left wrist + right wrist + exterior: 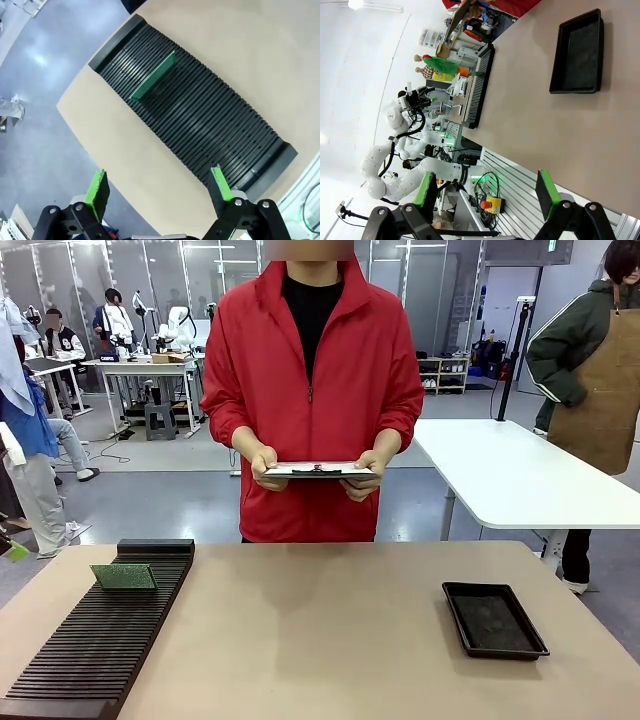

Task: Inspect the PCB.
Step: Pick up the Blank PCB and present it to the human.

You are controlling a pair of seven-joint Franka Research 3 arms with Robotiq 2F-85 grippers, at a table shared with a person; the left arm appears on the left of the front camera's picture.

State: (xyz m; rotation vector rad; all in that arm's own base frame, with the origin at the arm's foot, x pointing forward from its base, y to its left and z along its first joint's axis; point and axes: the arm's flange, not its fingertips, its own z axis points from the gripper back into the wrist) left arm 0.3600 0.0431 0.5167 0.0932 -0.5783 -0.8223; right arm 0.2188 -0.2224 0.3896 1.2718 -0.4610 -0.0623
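The PCB [123, 576] is a thin green board standing on edge in a slot near the far end of a black ribbed rack [100, 640] at the table's left. From the left wrist view I look down on the PCB [152, 76] in the rack [210, 125]. My left gripper [159, 187] hangs well above them, open, with nothing between its green pads [97, 187]. My right gripper [485, 192] is also open and empty, high above the table's near edge.
A shallow black tray [494, 619] lies at the table's right, also seen as the tray [577, 52] from the right wrist. A person in a red jacket stands at the far side holding a clipboard [318, 470] in both hands. Bare tabletop [320, 630] separates rack and tray.
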